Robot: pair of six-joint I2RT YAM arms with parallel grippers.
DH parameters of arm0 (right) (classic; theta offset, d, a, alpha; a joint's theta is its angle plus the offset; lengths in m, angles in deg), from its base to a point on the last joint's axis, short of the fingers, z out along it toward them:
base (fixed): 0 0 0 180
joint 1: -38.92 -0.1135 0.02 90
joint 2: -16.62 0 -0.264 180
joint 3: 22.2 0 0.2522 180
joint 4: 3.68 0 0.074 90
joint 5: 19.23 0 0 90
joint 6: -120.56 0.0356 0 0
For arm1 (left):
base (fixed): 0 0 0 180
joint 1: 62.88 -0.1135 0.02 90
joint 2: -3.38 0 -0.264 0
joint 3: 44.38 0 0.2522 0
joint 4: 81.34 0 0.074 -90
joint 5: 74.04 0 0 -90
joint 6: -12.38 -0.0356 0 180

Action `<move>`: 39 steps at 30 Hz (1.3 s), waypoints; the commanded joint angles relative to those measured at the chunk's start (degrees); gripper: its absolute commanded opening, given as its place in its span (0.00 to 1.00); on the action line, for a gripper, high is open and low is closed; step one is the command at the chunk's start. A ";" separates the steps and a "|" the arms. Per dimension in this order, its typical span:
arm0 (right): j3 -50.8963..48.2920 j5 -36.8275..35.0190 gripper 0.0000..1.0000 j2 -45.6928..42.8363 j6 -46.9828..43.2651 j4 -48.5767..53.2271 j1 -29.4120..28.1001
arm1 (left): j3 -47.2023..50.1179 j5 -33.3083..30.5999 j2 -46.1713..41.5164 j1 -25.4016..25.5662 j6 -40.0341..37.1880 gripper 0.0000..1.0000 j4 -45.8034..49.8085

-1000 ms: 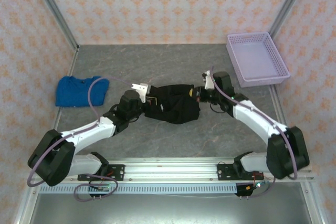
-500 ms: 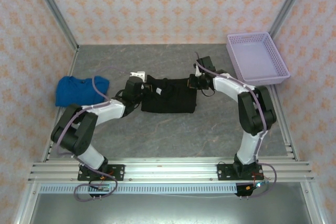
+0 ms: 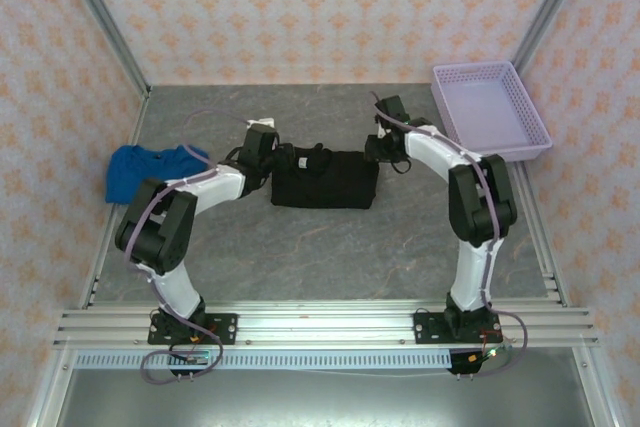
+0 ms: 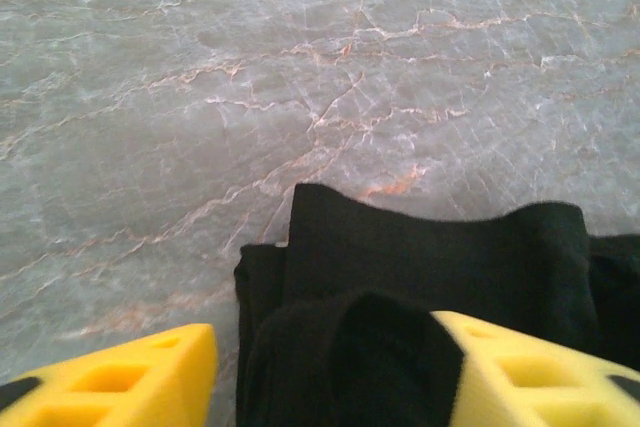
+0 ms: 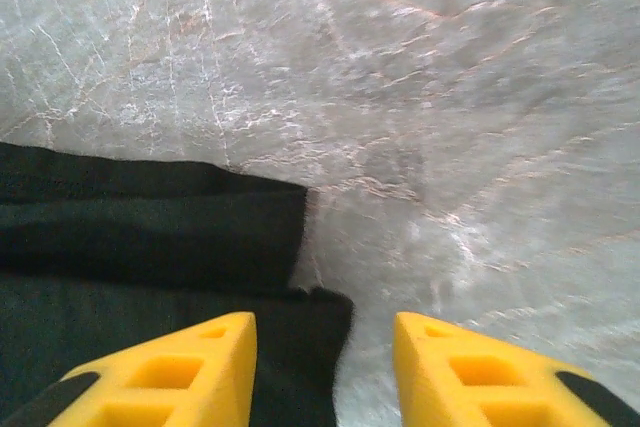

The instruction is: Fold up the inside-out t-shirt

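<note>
Black t-shirt (image 3: 325, 179) lies folded into a flat, wide rectangle on the grey marbled table (image 3: 330, 247), a bit above ctr of the top view, long side running left-right. Both my arms reach up the frame and bend inward to it, one at each short end.

My left gripper (image 4: 325, 332) sits at the shirt's left end. In the left wrist view my yellow fingers (image 4: 130, 377) stand well apart along the bottom of the frame, w/ a bunched lump of black cloth btw them. The lump is up against the finger at lower right, w/ a thin gap to the one at lower left. Jaws are spread, not pinching; the cloth just sits there. Above the lump are stacked folded layers w/ a squared corner, then bare table.

My right gripper (image 5: 322, 322) is at the shirt's right end. In the right wrist view the fingers are moderately apart w/ nothing clamped. A corner of the folded edge pokes into the gap from the lower left; the rest of the gap is bare table.

A blue garment (image 3: 150, 169) lies crumpled at the left edge of the table, near my left arm and apart from the shirt. A lilac basket (image 3: 446, 115) sits at upper right, near my right arm, not touching the shirt.
</note>
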 commanded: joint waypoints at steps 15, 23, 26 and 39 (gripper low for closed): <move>3.00 12.72 0.51 3.04 2.21 -7.47 -10.35 | -6.15 6.76 -1.96 -2.60 -0.29 0.69 22.41; 3.85 1.41 0.13 3.28 5.11 -2.74 -10.26 | -6.48 7.02 -1.54 -2.65 -0.89 0.68 22.97; 2.59 -1.13 0.10 0.56 6.28 -2.21 -10.31 | -6.44 6.62 -2.25 -2.63 -1.42 0.68 23.33; 3.16 -8.24 0.05 -2.06 8.35 3.58 -9.18 | -5.66 7.47 -6.45 -2.63 -2.60 0.69 22.04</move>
